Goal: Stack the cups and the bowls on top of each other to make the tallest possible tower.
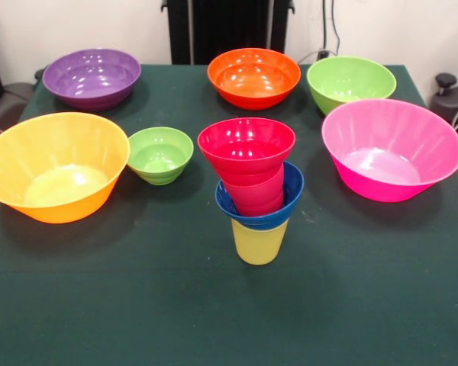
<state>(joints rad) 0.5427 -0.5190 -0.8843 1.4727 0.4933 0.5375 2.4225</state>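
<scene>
no hand shows anywhere in the front view, so whether it is wide, narrow or holding something cannot be told, and which way the stack lies from it cannot be told either; what can be judged is how the loose pieces lie from the stack. going left to right on the dark green cloth-covered table (99,305): the large glossy orange-yellow plastic bowl (55,164) sits at the left edge, with the medium glossy purple plastic bowl (91,77) behind it, well apart. just beside the orange-yellow one stands the small glossy green plastic bowl (160,155), the loose piece nearest the stack. the tower (256,187) stands a little right of centre and toward the camera: a translucent yellow ribbed plastic cup (259,242) upright on the table, a small glossy blue plastic bowl (288,200) seated on its rim, a red ribbed plastic cup (253,192) standing in that bowl, and a small round glossy red plastic bowl (246,147) on top. its long axis is vertical, yet the upper pieces look tipped toward the left, so it seems none too steady. behind it lies the medium glossy orange plastic bowl (253,77), then the medium glossy green plastic bowl (350,82), and the large glossy pink plastic bowl (391,149) to the right. the small green bowl is probably the piece to add next, set down gently and level.
</scene>
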